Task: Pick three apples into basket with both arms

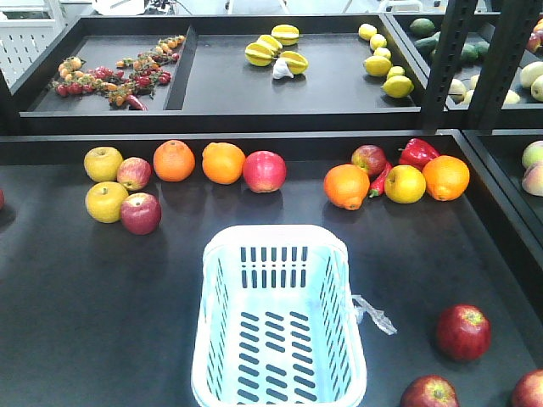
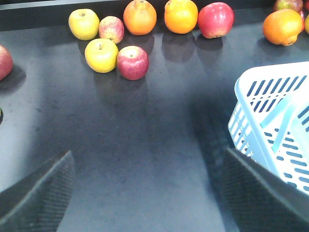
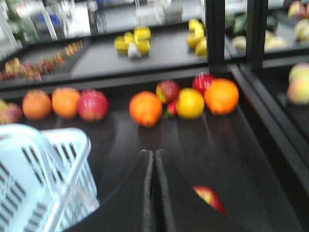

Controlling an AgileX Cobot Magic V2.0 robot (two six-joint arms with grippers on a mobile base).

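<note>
The pale blue basket (image 1: 280, 326) stands empty at the front middle of the black table. Three deep red apples lie to its right: one (image 1: 464, 332) alone, another (image 1: 429, 393) at the bottom edge, the third (image 1: 530, 390) cut off by the corner. Neither gripper shows in the front view. In the left wrist view my left gripper (image 2: 149, 193) hangs open over bare table, with the basket (image 2: 270, 111) at its right finger. My right gripper (image 3: 153, 154) is shut on nothing, the basket (image 3: 43, 169) to its left. A red apple (image 3: 210, 197) peeks out behind its right finger.
A back row holds yellow apples (image 1: 103, 164), red apples (image 1: 141, 213), oranges (image 1: 174, 160), a red pepper (image 1: 417, 153) and a lemon-yellow fruit (image 1: 405, 183). A raised black wall (image 1: 254, 136) bounds the table behind; black posts (image 1: 445, 59) stand at the right.
</note>
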